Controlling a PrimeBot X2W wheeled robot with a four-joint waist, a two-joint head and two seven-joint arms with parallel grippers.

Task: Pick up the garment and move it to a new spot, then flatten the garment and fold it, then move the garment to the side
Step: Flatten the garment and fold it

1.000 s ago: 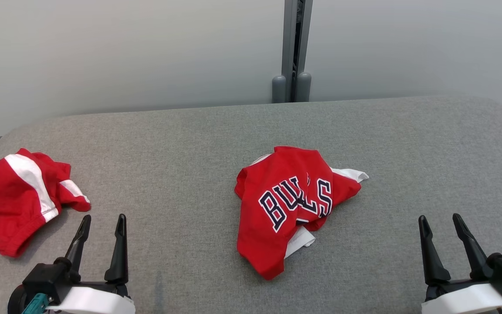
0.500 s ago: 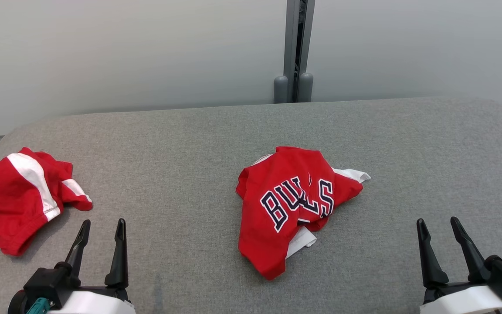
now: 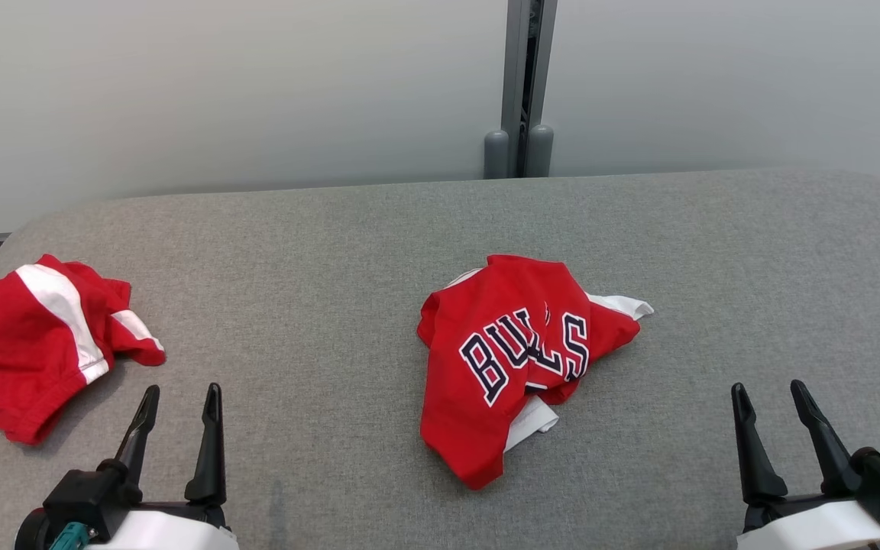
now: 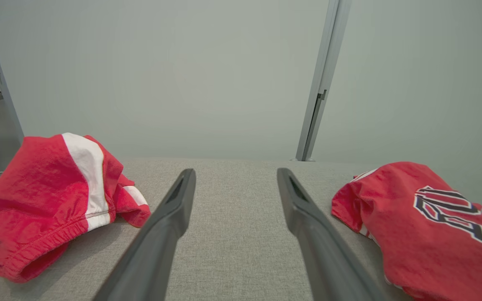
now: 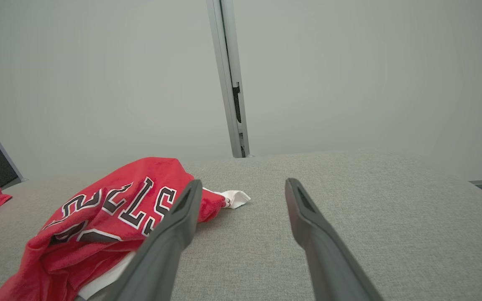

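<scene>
Nearest, the left pincer (image 3: 182, 389) hovers low at the front left of the worktop (image 3: 318, 252), its two dark fingers spread wide and holding nothing. The right pincer (image 3: 768, 386) hovers at the front right, also wide and empty. Between them and a little farther on, the red jersey (image 3: 512, 359) lies crumpled in the middle of the grey worktop. Its navy-and-white lettering faces up, and white fabric shows at its near edge and far right corner. It is well apart from both pincers. Red shorts (image 3: 27, 351) with a white stripe lie bunched at the left edge, just beyond the left pincer. Behind the worktop stands a pale wall (image 3: 218, 92) with a grey post (image 3: 518, 76).
</scene>
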